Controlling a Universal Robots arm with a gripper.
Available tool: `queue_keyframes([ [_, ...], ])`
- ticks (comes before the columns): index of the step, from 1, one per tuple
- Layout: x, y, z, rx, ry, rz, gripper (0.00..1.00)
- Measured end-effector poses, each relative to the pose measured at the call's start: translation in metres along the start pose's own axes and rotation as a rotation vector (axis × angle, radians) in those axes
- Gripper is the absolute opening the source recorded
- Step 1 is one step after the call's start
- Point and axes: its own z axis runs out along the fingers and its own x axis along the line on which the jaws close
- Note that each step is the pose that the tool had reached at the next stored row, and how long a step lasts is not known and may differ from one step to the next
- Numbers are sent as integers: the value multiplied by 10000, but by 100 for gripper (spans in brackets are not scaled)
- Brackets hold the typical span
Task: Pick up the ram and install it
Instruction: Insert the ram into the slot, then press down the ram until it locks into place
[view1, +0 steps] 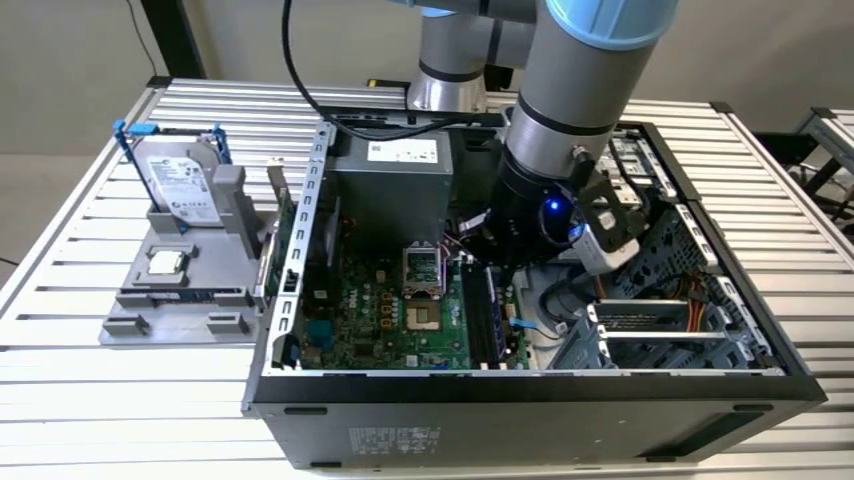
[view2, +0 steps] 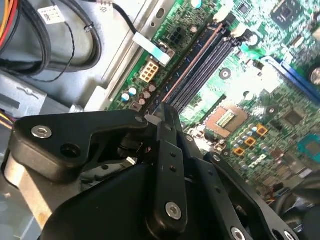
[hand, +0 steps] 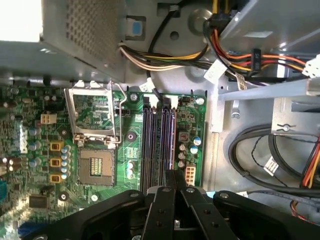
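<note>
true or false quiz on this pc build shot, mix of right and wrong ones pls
1. The silver hard drive with blue clips stands on the grey fixture outside the computer. True.
2. The robot's hand hovers over that grey fixture. False: it is inside the open black computer case, at the long dark memory slots.
3. The small square silver chip sits in the motherboard socket. False: it lies on the grey fixture.
4. The metal socket lid on the green motherboard is flipped open. True.
5. The case is closed. False: its side is open.
</note>
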Motion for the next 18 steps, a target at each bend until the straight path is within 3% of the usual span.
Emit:
queue_keyframes([
  [18, 0, 0, 0, 63, 3, -3269, 0],
])
